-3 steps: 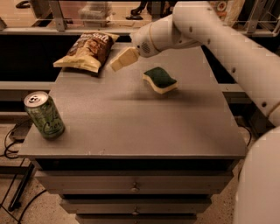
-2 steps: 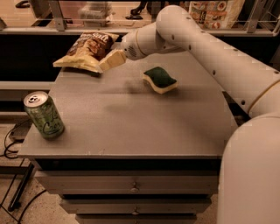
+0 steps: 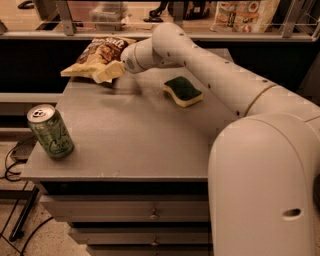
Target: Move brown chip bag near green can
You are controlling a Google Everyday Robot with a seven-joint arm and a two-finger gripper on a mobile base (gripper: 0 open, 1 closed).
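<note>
The brown chip bag (image 3: pixel 98 56) lies flat at the far left corner of the grey table (image 3: pixel 135 140), dark brown with pale yellow edges. The green can (image 3: pixel 50 132) stands upright near the table's front left edge, silver top showing. My gripper (image 3: pixel 107 72) reaches across from the right and sits at the bag's near right edge, touching or just over it. The cream fingers (image 3: pixel 111 70) point left toward the bag.
A green-and-yellow sponge (image 3: pixel 183 91) lies on the table right of the gripper, under my arm (image 3: pixel 215 70). A shelf with packaged goods (image 3: pixel 245 15) runs behind the table. Drawers (image 3: pixel 150 215) sit below the top. Cables lie on the floor at left.
The gripper has moved left across the table, from beside the sponge to the chip bag's near edge. The bag, can and sponge have not moved.
</note>
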